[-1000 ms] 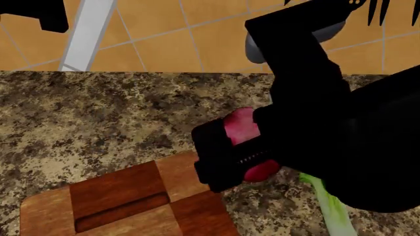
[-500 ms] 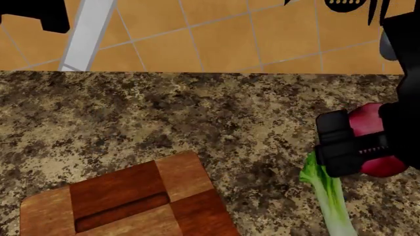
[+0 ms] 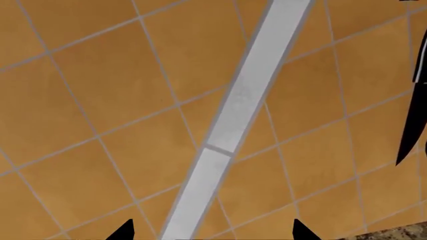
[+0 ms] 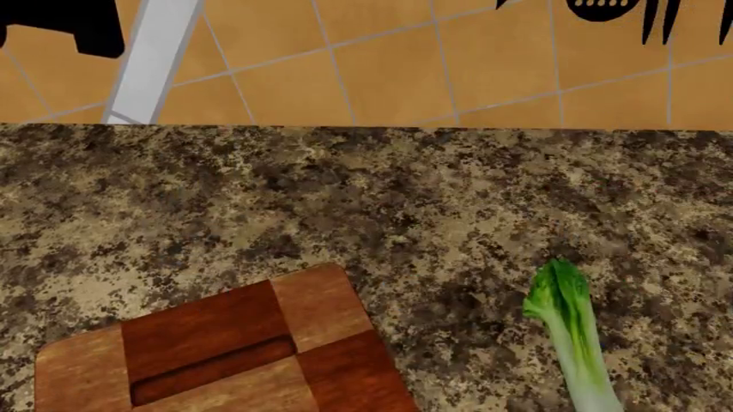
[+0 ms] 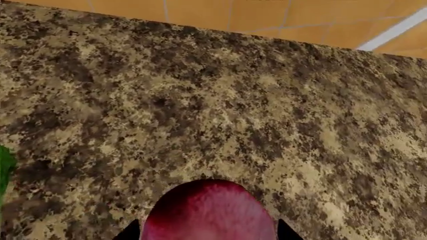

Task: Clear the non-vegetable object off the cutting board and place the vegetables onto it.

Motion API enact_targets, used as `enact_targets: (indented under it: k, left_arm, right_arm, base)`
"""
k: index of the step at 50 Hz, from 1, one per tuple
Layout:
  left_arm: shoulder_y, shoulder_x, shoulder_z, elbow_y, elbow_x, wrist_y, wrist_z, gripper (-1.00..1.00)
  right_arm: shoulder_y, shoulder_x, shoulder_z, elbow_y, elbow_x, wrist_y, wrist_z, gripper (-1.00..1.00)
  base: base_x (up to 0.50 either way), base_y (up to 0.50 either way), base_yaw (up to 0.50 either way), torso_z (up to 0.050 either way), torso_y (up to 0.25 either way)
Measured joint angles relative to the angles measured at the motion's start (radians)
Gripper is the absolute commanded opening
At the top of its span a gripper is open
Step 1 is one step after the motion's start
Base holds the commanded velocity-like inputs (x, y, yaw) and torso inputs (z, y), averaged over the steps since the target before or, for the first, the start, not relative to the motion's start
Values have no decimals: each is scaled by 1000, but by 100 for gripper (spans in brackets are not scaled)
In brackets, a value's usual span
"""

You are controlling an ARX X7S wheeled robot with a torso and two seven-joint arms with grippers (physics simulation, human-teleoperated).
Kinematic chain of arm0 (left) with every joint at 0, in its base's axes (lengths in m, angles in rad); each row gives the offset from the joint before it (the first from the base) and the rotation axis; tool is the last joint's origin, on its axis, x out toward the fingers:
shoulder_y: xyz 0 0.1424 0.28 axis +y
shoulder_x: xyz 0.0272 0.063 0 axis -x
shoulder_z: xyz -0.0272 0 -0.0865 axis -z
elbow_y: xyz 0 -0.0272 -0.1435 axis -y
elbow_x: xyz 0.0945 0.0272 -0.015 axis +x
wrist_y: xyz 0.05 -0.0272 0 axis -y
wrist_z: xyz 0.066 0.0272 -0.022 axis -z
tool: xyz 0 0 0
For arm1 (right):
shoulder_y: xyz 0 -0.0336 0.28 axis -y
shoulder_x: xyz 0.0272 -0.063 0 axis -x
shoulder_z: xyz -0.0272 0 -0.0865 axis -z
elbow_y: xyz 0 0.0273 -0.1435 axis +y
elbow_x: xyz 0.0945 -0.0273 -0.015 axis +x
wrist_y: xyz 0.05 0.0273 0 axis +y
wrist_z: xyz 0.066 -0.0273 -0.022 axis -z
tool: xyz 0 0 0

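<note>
The magenta-red fruit (image 5: 210,212), the non-vegetable object, sits between the fingertips of my right gripper (image 5: 208,232), which is shut on it above the speckled granite counter (image 5: 220,110). Neither shows in the head view. The checkered wooden cutting board (image 4: 218,343) lies at the near left with nothing on it. A slender stalk (image 4: 572,335) with a green top and pale base lies on the counter to the board's right; a green edge of the stalk (image 5: 5,170) shows in the right wrist view. My left gripper (image 3: 212,232) is open, facing the tiled wall.
An orange tiled wall (image 4: 378,60) with a grey strip (image 4: 154,51) rises behind the counter (image 4: 343,197). Black utensils (image 4: 641,17) hang at the upper right. Part of my left arm (image 4: 63,26) shows dark at the upper left.
My right gripper carried the fruit from beside the board rightward over the stalk and out of the head view. Board and stalk have not moved.
</note>
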Motion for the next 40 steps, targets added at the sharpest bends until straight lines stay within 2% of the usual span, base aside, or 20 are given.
enact_targets:
  k: [25,37,38,40]
  left_arm:
    - [5,-9,-7,16,-11,-13,-16,100]
    - [-3,-5,-13,18,-21,-29,-24,100]
    - [-4,-4,-13,18,-22,-30,-24,100]
    - [-7,-3,-12,17,-23,-31,-25,100]
  right_arm:
    - [-316,236,-39,-126,-49,-268,-173,-100]
    - [-358,293,-48,-153,-23,-352,-204,-100]
    - [-360,297,-49,-155,-21,-357,-206,100]
    - [-362,305,-49,-159,-20,-364,-213,100]
  base:
    - [0,0,0,0,0]
    - [-1,0,-1,0,1]
    - [0,0,0,0,0]
    - [0,-1,-1,0,0]
